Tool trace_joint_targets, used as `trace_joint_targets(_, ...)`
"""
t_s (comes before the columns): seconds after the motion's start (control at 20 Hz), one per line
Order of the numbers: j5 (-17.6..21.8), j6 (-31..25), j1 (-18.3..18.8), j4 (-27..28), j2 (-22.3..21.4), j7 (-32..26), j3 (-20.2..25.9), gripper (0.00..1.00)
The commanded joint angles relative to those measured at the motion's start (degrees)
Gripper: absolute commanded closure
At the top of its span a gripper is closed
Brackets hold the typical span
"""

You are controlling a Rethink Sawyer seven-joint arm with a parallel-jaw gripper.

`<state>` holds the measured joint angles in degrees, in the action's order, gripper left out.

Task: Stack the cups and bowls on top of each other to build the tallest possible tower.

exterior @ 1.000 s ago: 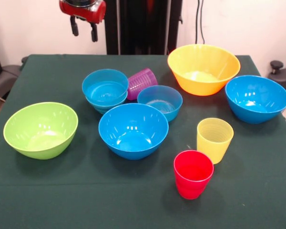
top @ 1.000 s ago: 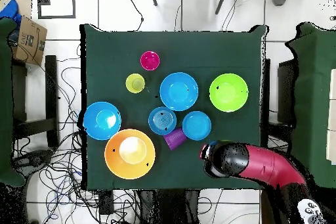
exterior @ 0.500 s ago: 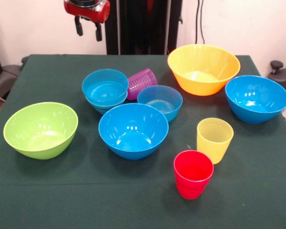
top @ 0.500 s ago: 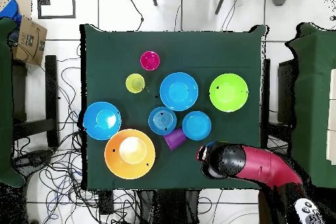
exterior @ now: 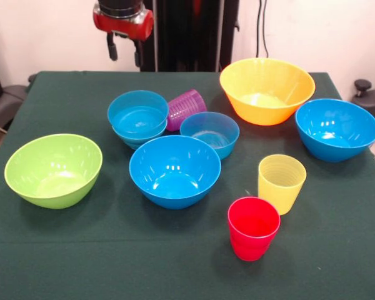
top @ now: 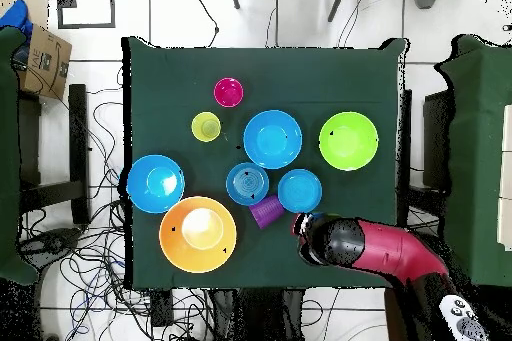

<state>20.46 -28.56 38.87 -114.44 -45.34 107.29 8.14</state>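
Note:
My gripper hangs open and empty above the table's far edge, behind two nested small blue bowls, the only pile here. A purple cup lies on its side between them and another small blue bowl. A large blue bowl sits mid-table, the lime green bowl at left, the big yellow bowl and a second large blue bowl at right. The yellow cup and red cup stand upright in front. From overhead, the arm ends beside the purple cup.
The dark green table carries everything. In the overhead view, cables cover the floor around it and a cardboard box sits off the table's left side. Black posts rise behind the table's far edge.
The gripper has moved right along the far edge in the front view and come slightly lower. Overhead, the arm's head has shifted left toward the purple cup. No cup or bowl has moved.

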Motion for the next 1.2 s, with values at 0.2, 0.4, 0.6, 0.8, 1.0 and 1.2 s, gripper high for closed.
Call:
trace_joint_targets(0.2,-5.29,21.38,-0.87,-4.32,3.97,11.87,7.12,0.00)
trace_joint_targets(0.4,-6.36,24.07,-1.52,-3.73,5.03,11.81,6.63,0.00)
trace_joint_targets(0.6,-7.32,27.35,-2.28,-2.73,6.60,11.40,6.08,0.00)
trace_joint_targets(0.8,-8.88,28.04,-2.93,-2.44,6.37,11.26,6.13,0.00)
trace_joint_targets(1.0,-10.70,26.67,-2.99,-2.85,5.15,11.06,6.84,0.00)
trace_joint_targets(1.2,-12.81,24.44,-2.66,-3.69,3.45,11.06,8.06,0.00)
